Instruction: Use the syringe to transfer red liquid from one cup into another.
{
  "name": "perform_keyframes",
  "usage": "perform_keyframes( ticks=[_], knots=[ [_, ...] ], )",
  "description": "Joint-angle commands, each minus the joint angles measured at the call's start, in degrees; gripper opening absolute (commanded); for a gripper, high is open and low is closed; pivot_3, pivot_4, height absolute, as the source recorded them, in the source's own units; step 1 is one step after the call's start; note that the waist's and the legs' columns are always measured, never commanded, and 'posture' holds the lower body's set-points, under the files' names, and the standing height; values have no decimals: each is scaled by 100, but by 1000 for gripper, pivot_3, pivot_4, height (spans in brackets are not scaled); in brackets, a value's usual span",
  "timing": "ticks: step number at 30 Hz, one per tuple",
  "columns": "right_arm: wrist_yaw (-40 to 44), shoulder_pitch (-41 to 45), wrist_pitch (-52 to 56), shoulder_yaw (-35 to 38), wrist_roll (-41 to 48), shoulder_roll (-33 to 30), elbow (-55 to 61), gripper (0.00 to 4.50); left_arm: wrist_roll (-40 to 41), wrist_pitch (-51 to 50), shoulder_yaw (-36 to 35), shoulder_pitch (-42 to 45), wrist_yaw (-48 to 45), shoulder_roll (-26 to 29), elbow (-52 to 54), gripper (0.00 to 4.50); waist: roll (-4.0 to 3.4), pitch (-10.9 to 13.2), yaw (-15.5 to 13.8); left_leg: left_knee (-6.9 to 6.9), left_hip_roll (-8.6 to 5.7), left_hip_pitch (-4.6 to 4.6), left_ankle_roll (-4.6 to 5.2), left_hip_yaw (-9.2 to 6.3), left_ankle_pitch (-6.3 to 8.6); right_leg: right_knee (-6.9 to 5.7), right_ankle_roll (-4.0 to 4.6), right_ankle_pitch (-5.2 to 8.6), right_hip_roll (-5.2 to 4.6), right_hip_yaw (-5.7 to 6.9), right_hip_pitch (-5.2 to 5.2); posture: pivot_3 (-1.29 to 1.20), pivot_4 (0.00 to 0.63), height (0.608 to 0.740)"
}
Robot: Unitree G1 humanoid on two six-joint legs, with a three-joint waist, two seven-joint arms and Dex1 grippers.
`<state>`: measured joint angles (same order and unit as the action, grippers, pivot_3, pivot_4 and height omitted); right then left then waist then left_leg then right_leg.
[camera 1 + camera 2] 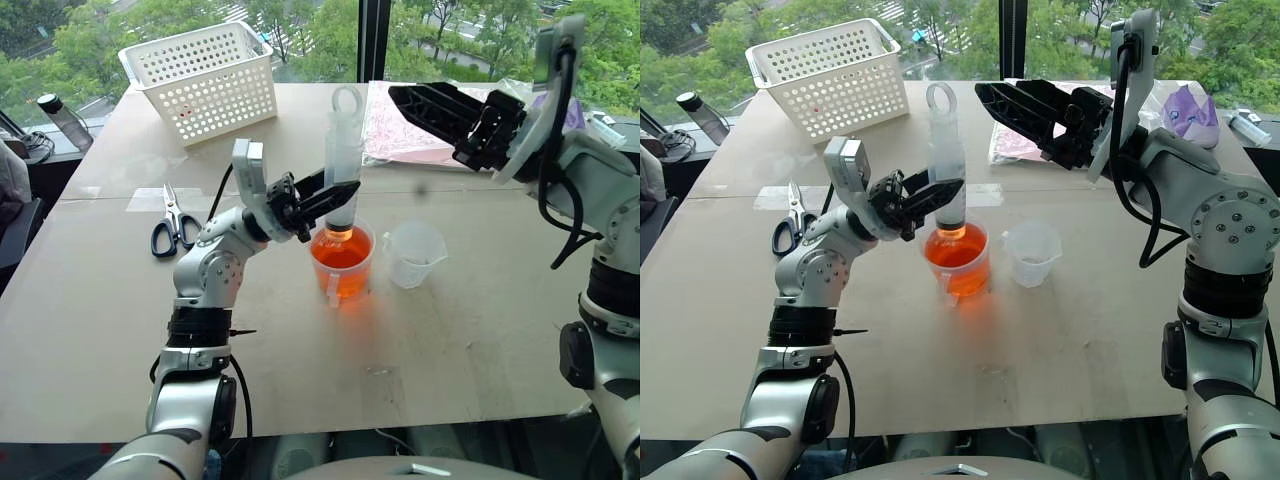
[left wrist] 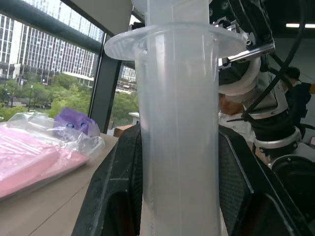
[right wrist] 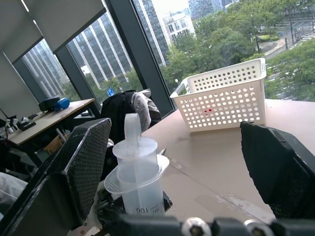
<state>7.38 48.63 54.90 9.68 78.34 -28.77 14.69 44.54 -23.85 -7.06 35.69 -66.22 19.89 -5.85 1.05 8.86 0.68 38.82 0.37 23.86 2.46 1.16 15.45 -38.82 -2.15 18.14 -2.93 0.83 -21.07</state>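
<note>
Head views: we clamp our left gripper [image 1: 325, 195] on the syringe [image 1: 344, 160], upright, tip in the red liquid [image 1: 340, 250] of one handled cup [image 1: 343, 262]; one beaker [image 1: 414, 254] just beside. Right gripper [image 1: 1015, 105] gapes empty. Wrist views: barrel between pads, plunger ring up. A tilt could tip the cup.

I stand in an upper-floor office used as a test area. The brown desk [image 1: 120, 330] runs up to floor-to-ceiling windows [image 3: 197, 44] with dark frames, overlooking treetops and glass towers. A second desk [image 3: 47, 115] with equipment sits along the window wall, beside a chair draped with clothing [image 3: 133, 108]. A white basket [image 1: 205, 80] occupies the far left.
</note>
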Motion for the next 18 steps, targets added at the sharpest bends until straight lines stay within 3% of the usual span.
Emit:
perform_keyframes(
  ticks=[1,10,18],
  knots=[
    [70,50,-161,193,-37,10,92,4488,429,-460,-239,399,27,73,-83,1368,1,0,-2,0,0,1,0,0,0,0,0,0,0,0,0,0,150,740],
    [15,-47,-265,266,-127,40,213,4488,149,-425,-144,920,-140,76,-461,1368,1,0,6,-7,0,2,-1,6,-1,-1,0,0,2,-3,-9,0,150,740],
    [71,-111,-318,710,-148,-358,68,4488,-126,-445,8,1416,0,-68,-582,1368,2,1,-17,-10,0,14,-1,7,-1,-1,-1,0,1,-2,-15,0,150,740]
  ],
)
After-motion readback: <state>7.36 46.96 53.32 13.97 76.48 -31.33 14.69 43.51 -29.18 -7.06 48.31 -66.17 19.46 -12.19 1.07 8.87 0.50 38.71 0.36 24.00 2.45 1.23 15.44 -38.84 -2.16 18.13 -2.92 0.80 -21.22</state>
